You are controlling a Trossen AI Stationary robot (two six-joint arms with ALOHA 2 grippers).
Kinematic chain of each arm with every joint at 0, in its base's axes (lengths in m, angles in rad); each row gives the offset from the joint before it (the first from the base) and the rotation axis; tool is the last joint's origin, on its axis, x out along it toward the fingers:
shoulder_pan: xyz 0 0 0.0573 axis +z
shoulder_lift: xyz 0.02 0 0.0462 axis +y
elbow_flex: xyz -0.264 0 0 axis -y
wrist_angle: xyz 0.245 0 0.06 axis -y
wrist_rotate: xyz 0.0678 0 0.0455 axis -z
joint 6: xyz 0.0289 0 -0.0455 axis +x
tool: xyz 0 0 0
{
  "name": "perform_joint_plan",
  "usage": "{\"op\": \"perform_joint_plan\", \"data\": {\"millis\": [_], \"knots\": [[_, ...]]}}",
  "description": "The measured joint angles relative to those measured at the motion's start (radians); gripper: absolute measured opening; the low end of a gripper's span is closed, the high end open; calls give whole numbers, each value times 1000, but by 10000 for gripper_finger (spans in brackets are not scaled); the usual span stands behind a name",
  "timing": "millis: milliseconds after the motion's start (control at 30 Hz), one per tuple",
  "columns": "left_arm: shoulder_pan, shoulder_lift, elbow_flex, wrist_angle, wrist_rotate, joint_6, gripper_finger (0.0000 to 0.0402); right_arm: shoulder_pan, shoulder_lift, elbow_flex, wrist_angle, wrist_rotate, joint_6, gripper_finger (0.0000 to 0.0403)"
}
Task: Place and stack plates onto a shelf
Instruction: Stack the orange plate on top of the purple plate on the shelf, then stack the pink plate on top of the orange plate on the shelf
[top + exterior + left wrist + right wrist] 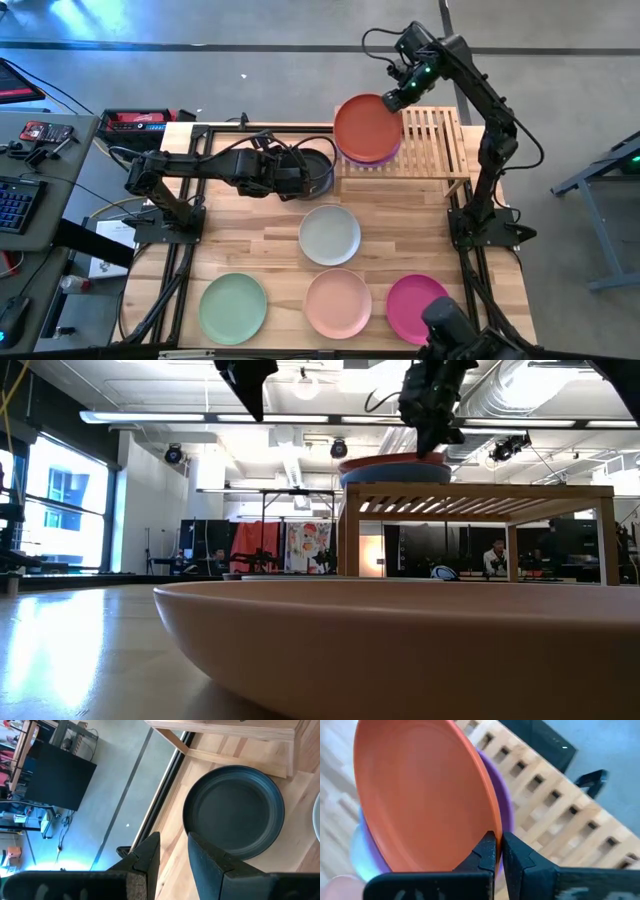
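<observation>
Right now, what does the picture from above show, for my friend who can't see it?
The right gripper pinches the rim of a rust-orange plate on a stack on the wooden shelf. The left gripper hovers open over a black plate, near four more plates.

Peach-pink plate (400,650) filling foreground, wooden shelf (480,495) at two o'clock, stacked plates (395,468) on top, right gripper (432,440) pinching the uppermost rim.

shelf: low light-wood slatted rack (435,138), back edge of worktop | round matte rust-orange plate (367,125) tilted atop purple plate (385,156) on shelf's left half | black plate (318,172) beside shelf | off-white (330,234), mint-green (233,308), peach-pink (338,303), magenta (415,306) plates flat on worktop
</observation>
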Motion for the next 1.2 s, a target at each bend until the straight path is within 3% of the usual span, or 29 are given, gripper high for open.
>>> {"op": "perform_joint_plan", "data": {"millis": [267, 667, 867, 1033, 1200], "knots": [[0, 0, 0, 0, 0, 8, 90, 0, 0, 0, 0, 11, -3, 10], [0, 0, 0, 0, 0, 7, 90, 1, -1, 0, 0, 9, -11, 71], [0, 0, 0, 0, 29, 3, 90, 3, -37, 0, 0, -131, -3, 74], [3, 0, 0, -9, 85, -35, 90, 62, -104, 0, 0, -201, 20, 74], [7, 0, 0, -84, 87, -87, 90, 182, -180, 0, 0, -128, 60, 74]]}}
